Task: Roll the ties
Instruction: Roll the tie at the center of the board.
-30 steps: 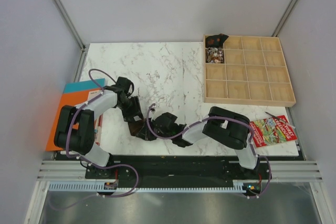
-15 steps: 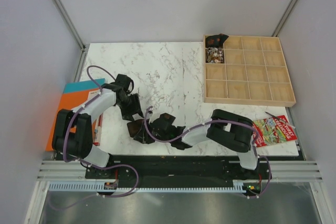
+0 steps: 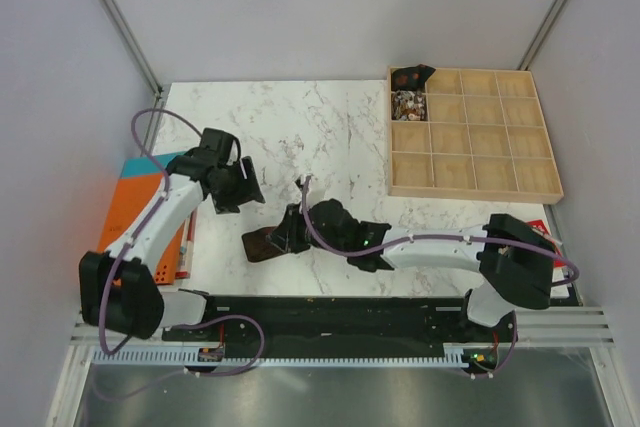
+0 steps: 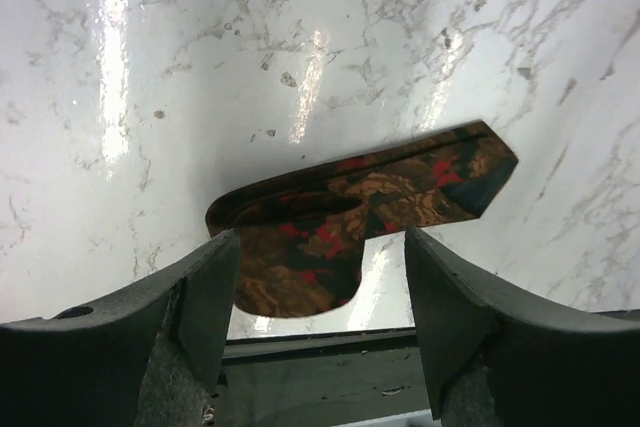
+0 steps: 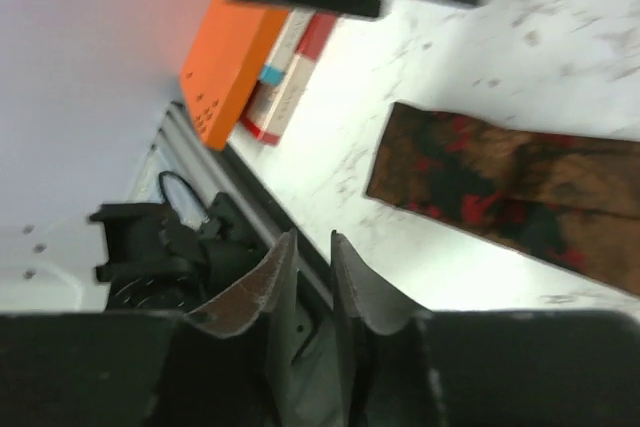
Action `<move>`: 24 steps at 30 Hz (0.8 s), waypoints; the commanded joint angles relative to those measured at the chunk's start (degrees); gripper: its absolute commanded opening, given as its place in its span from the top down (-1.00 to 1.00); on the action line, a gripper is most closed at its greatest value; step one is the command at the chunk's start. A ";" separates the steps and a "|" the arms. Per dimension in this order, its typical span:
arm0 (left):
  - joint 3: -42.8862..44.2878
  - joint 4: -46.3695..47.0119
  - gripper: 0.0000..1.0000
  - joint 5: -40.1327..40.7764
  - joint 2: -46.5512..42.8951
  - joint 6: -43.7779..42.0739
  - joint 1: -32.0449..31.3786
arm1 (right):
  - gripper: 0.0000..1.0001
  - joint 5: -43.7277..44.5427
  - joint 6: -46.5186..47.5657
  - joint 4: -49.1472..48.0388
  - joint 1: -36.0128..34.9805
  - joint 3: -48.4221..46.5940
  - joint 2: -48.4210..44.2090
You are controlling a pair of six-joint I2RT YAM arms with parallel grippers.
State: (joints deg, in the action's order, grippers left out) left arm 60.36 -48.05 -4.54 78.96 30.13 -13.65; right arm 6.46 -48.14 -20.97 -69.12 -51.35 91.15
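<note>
The brown tie lay flat on the bench close to its near edge, with its long axis running roughly left to right in the overhead view. The left wrist view showed one pointed end and a rounded lobe on the near side, so part of the strip looked doubled over. The right jaws were plainly the nearer pair. From above they sat over the middle of the tie, though that view could not settle whether they touched the cloth or were above it. Their fingers were drawn almost together with only a slit between them and nothing caught in it. In the right wrist view the tie lay off to one side of the tips, not between them. The left jaws stood apart from the tie, toward the back left. Their fingers were spread wide and held nothing, and the tie showed in the gap beyond them. Any roll would probably have to travel along that left-to-right line. On that reading, the right jaws would first need to part and shift sideways onto one end of the tie.
</note>
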 commanded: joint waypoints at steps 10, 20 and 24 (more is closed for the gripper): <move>-15.43 -1.96 -0.40 5.94 -24.20 11.52 0.91 | 0.74 -19.64 6.92 20.00 11.73 -22.20 17.03; -18.17 -2.40 -0.36 7.00 -28.59 18.64 0.47 | 0.74 -23.60 4.81 17.46 11.73 -22.30 21.70; -21.94 -1.17 -0.34 6.38 -31.58 21.11 0.47 | 0.75 -23.60 4.81 17.28 11.90 -20.90 21.70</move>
State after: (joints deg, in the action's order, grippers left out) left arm 41.39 -50.54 1.45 50.33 46.09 -12.99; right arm -15.77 -43.27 -2.52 -57.36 -72.20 112.62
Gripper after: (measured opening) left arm 0.678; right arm 0.126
